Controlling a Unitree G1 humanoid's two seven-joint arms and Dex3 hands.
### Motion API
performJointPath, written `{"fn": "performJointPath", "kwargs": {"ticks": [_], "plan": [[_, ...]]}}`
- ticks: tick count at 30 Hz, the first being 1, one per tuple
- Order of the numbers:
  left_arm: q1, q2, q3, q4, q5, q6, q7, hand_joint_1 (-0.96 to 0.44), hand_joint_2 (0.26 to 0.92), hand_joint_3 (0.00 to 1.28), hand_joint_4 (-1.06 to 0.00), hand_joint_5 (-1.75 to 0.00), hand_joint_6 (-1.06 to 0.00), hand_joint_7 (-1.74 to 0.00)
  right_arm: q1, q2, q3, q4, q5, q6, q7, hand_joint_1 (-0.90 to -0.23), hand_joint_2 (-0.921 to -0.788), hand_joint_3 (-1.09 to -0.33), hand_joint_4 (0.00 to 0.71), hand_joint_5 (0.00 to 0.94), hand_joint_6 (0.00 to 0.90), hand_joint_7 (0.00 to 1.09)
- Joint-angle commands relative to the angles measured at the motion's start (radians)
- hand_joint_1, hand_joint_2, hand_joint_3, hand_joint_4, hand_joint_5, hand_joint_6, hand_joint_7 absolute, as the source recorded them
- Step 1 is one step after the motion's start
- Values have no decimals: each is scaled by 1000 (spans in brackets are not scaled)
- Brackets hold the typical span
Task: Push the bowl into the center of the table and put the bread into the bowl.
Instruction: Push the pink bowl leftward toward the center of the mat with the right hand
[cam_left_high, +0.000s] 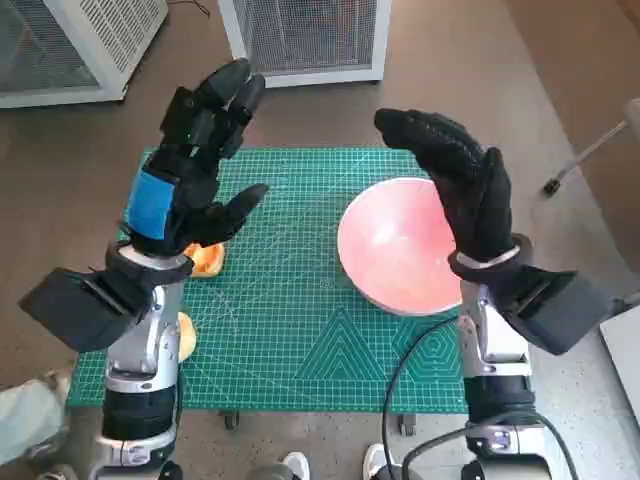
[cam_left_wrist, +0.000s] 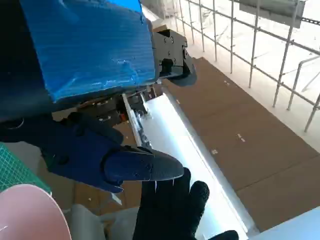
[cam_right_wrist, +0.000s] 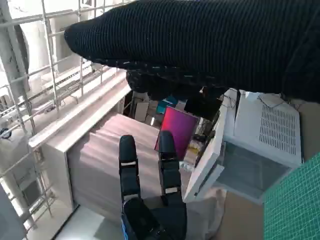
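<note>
A: Left hand (cam_left_high: 195, 165) raised above the mat's (cam_left_high: 300, 320) left half, fingers spread, holding nothing. Right hand (cam_left_high: 462, 185) likewise up and open-fingered, hanging over the bowl's (cam_left_high: 395, 255) right rim, gripping nothing either.

B: And the bowl itself?

A: Pink, upright, resting right of the mat's middle. Not centred yet, by the look of it. Bread (cam_left_high: 205, 258) lying at the mat's left edge, mostly hidden under the left hand; only an orange-brown corner showing. Another orange bit (cam_left_high: 186, 335) peeking out beside the left forearm, nearer the mat's front-left corner. Hard to say what.

B: Anything more from the wrist views?

A: Little of use. Mostly room beyond the mat: wire racks, brown floor. A sliver of bowl in the left one.

B: Risks from here?

A: Pushing high on the rim probably tips the bowl rather than slides it. Pushing too hard likely sends it past the mat's middle, toward the bread. Reaching for bread half blind under the hand: easy to nudge it off the mat's left edge.
</note>
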Motion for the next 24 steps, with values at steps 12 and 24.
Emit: {"fn": "performJointPath", "kwargs": {"ticks": [12, 24], "plan": [[-12, -23, -3, 14, -5, -24, 9, -499, 921, 289, -273, -1, -86, -586, 11, 2, 1, 10, 2, 0, 14, -645, -921, -666, 227, 0, 309, 54], [-5, -27, -6, 7, -4, -18, 17, -503, 921, 293, -274, -1, -84, -583, 14, 4, 0, 7, 5, 3, 13, -638, -921, -667, 226, 0, 309, 52]]}}
